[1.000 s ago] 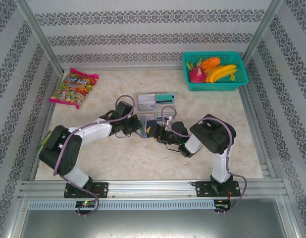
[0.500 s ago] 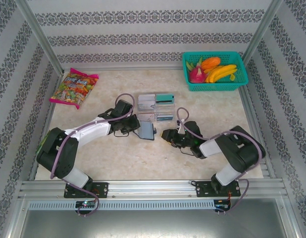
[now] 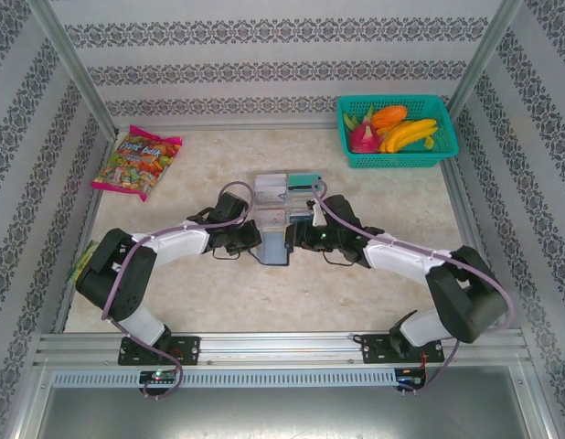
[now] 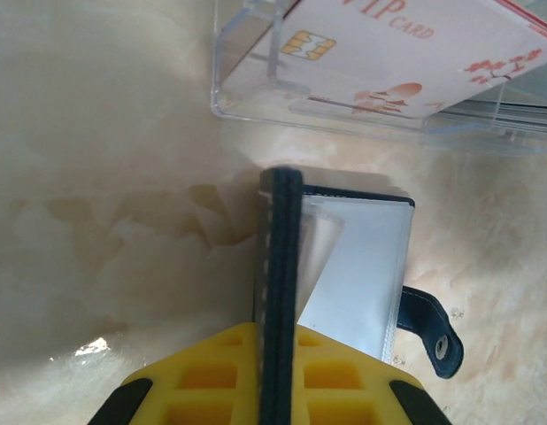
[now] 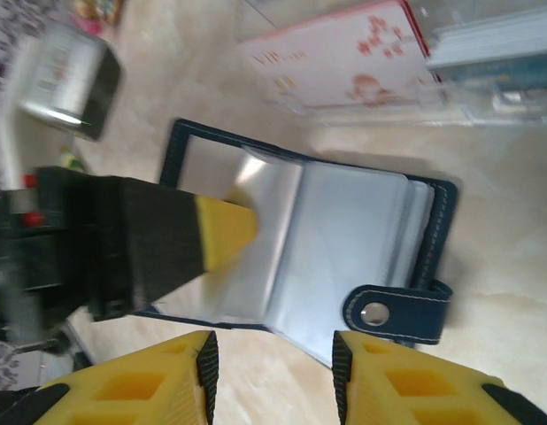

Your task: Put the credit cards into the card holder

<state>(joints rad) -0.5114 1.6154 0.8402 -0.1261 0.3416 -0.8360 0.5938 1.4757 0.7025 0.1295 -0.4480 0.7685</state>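
Top external: my right gripper (image 3: 299, 236) swung back to holder (image 3: 273, 247), half open, empty. Left gripper (image 3: 255, 240) pinching it open. Guess cards (image 3: 271, 187) still need fetching.

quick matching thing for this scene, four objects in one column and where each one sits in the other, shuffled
Things:
1. card holder
2. candy bag
3. teal basket
4. VIP card

Places:
a. far right corner of the table
b. inside a clear case
c. far left part of the table
d. lying open mid-table, one cover pinched by the left fingers

Pairs: 1-d, 2-c, 3-a, 4-b
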